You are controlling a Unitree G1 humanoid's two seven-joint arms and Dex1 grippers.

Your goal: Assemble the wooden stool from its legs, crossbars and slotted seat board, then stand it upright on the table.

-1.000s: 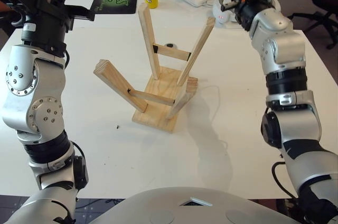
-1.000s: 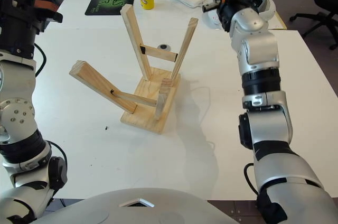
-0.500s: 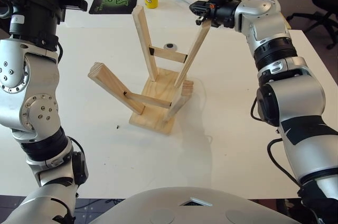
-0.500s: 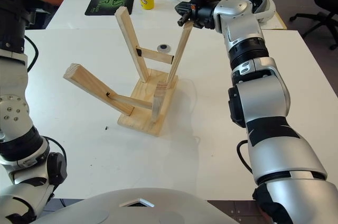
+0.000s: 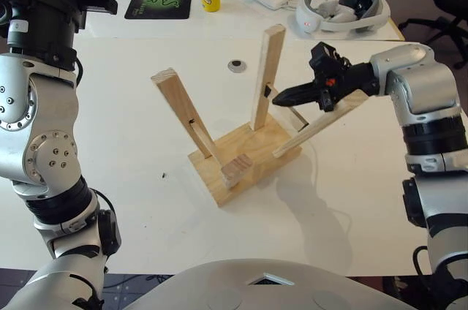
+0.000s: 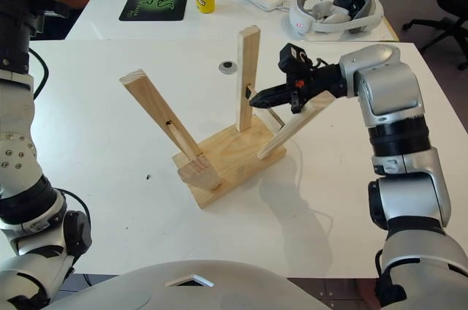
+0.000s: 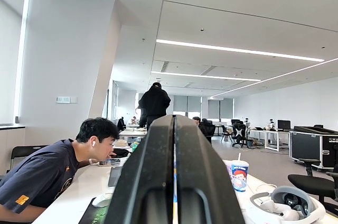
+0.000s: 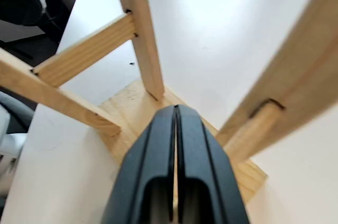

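Right fingers (image 8: pixel 150 171) press together, poking between the upturned stool legs (image 5: pixel 267 76) (seat board (image 5: pixel 248 156) on the tabletop (image 5: pixel 131 200)); my left fingers (image 7: pixel 148 182), raised high, are together too.

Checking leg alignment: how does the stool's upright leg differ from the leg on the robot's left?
The upright leg stands almost vertical; the left leg leans outward to the robot's left. The right gripper sits by the upright leg; the left leg stands clear of it. Both are pale wood, rising from the seat board.
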